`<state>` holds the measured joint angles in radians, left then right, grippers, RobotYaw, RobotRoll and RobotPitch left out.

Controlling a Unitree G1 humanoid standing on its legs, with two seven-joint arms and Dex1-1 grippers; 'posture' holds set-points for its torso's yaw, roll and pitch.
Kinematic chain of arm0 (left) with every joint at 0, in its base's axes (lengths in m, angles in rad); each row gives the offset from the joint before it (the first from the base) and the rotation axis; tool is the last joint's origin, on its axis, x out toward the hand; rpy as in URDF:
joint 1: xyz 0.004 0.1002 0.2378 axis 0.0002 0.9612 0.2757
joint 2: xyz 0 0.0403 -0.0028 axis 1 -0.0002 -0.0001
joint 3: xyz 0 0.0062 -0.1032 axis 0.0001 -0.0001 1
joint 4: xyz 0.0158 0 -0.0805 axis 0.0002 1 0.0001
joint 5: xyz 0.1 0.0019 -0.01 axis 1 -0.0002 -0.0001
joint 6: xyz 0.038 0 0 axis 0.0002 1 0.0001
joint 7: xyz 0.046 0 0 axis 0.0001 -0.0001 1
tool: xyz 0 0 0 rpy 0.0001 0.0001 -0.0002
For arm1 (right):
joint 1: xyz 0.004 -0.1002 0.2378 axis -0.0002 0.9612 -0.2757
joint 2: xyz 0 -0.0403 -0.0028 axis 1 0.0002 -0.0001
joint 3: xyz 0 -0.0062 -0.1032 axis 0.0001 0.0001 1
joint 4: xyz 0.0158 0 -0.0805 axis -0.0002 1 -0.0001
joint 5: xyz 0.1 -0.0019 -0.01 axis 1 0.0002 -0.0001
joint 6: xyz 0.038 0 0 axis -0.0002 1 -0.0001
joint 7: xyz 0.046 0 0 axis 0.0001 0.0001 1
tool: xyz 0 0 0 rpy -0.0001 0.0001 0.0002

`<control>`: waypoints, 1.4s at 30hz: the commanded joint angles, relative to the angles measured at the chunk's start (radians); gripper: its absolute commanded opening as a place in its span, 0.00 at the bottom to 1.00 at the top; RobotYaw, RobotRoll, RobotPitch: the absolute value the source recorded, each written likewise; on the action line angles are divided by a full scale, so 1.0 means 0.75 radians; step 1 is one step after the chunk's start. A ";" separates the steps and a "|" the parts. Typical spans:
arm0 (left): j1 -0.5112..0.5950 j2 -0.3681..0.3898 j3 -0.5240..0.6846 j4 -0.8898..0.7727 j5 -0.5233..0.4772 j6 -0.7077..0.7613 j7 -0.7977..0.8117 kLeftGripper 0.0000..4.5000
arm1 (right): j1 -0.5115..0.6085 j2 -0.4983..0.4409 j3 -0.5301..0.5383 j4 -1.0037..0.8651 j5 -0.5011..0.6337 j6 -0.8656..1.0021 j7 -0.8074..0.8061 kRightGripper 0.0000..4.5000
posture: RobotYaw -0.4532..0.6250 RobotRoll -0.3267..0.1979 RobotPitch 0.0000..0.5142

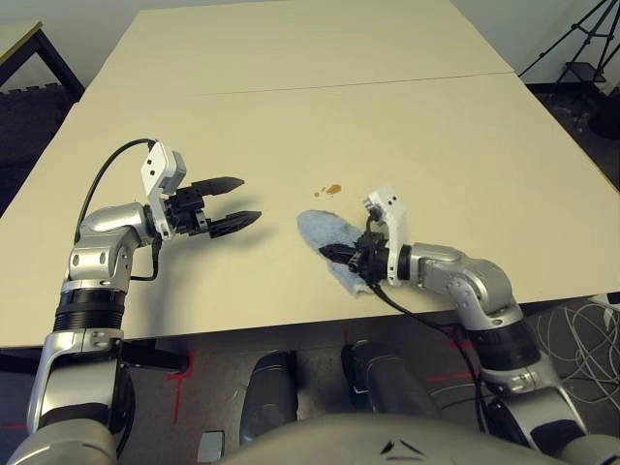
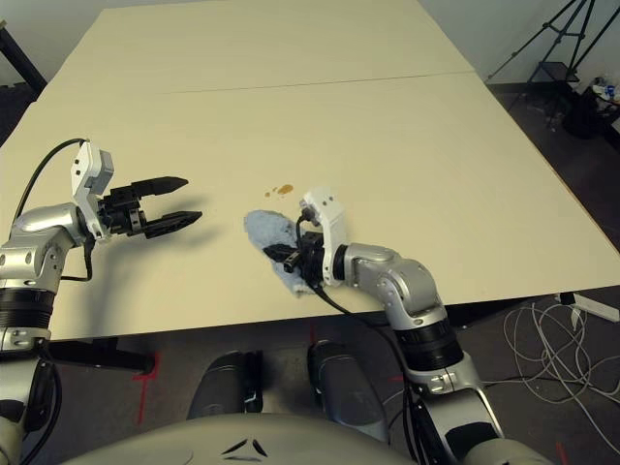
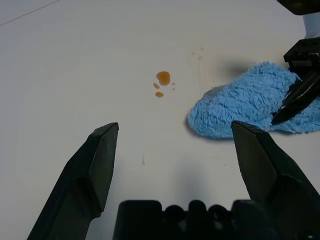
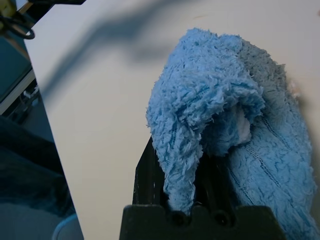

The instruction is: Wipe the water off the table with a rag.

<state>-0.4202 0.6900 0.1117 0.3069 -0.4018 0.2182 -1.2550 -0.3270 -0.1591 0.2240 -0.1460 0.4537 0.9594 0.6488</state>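
The light blue rag (image 1: 323,235) lies rumpled on the pale table (image 1: 387,116), close to its front edge. My right gripper (image 1: 331,254) is shut on the rag's near fold, and in the right wrist view the terry cloth (image 4: 220,110) drapes over the black fingers (image 4: 144,172). The water (image 1: 332,189), a few small amber drops, sits just beyond the rag (image 3: 245,102) and apart from it. My left gripper (image 1: 249,199) hovers open to the left of the rag, pointing at it, with nothing between its fingers; the drops (image 3: 162,77) lie ahead of it.
A seam line (image 1: 291,87) crosses the table farther back. A dark-framed side table (image 1: 15,44) stands at the far left, a black tripod (image 1: 586,48) at the back right, and cables (image 1: 581,325) lie on the floor at the right.
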 commanded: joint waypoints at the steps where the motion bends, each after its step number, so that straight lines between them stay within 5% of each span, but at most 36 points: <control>1: 0.004 0.003 -0.003 -0.019 -0.003 0.010 0.007 1.00 | 0.041 -0.053 0.050 0.079 -0.014 0.028 0.018 0.00 | 0.27 0.62 0.29; 10: -0.004 -0.017 -0.010 -0.009 0.002 0.002 0.015 1.00 | 0.023 -0.448 -0.131 0.187 -0.058 -0.085 0.110 0.00 | 0.25 0.62 0.28; 19: -0.023 -0.031 -0.019 0.012 0.009 -0.007 0.012 1.00 | -0.048 -0.654 -0.343 0.385 -0.020 -0.192 0.126 0.00 | 0.25 0.62 0.28; 29: -0.044 -0.021 -0.023 0.048 0.015 -0.024 -0.003 1.00 | -0.258 -0.492 -0.602 0.592 0.033 -0.334 -0.042 0.00 | 0.25 0.62 0.28; 42: -0.047 -0.020 -0.041 0.044 0.018 -0.022 -0.013 1.00 | -0.417 -0.135 -0.379 0.923 -0.182 -0.538 -0.081 0.00 | 0.25 0.62 0.25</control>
<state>-0.4601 0.6716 0.0957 0.3345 -0.3962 0.1998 -1.2548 -0.6429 -0.3052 -0.1193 0.4849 0.3344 0.5495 0.5863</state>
